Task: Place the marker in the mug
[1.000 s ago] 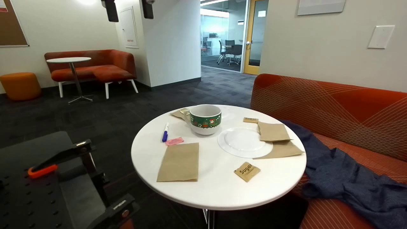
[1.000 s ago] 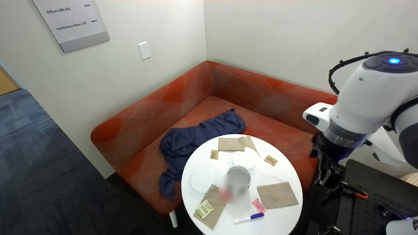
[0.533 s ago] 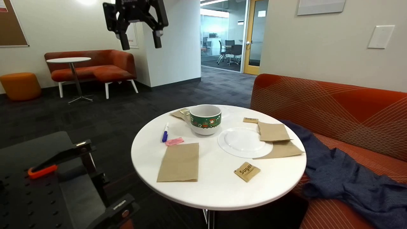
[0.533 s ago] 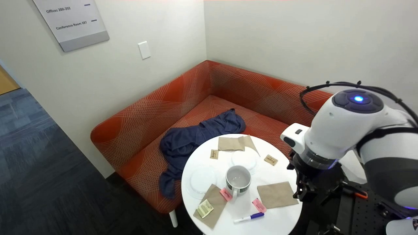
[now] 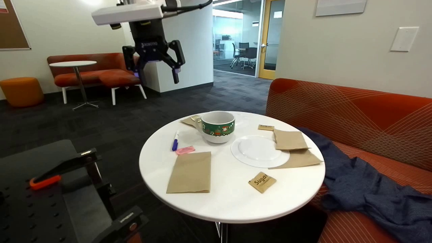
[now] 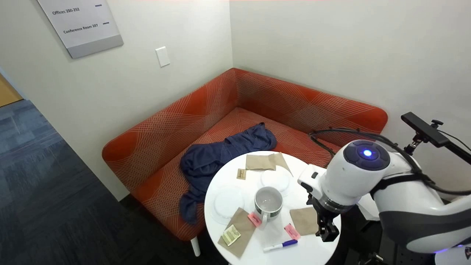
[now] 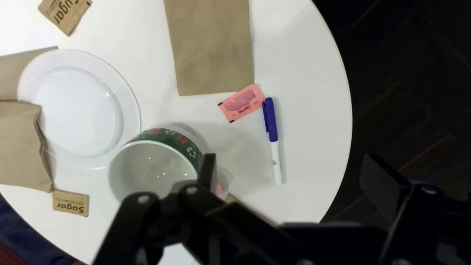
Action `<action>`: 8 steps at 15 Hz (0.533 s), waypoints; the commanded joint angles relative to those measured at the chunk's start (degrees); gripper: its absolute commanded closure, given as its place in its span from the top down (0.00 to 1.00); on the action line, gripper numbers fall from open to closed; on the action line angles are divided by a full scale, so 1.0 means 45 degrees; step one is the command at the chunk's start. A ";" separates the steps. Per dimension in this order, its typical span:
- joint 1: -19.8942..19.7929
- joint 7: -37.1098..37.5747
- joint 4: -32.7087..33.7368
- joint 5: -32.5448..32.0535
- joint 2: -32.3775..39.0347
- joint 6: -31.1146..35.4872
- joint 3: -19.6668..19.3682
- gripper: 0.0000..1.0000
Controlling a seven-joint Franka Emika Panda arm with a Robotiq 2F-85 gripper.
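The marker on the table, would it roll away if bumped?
The marker would probably roll if nudged sideways, since it looks round, though the clip along its cap may stop it. It is likely light, being so slender, and stiff, since it lies dead straight.

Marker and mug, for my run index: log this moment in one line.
gripper: open, empty | marker: capped, on table, beside pink packet | mug: upright, marker not inside

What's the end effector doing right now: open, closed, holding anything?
End effector: open, fingers apart, holding nothing; the marker lies on the table.
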 commanded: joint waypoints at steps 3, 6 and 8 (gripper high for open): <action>0.0027 0.1742 0.0574 -0.2674 0.2206 0.2059 -0.0291 1.00; 0.0287 0.2804 0.1162 -0.4090 0.3375 0.2574 -0.0753 1.00; 0.0470 0.3362 0.1493 -0.4801 0.4031 0.2804 -0.1051 1.00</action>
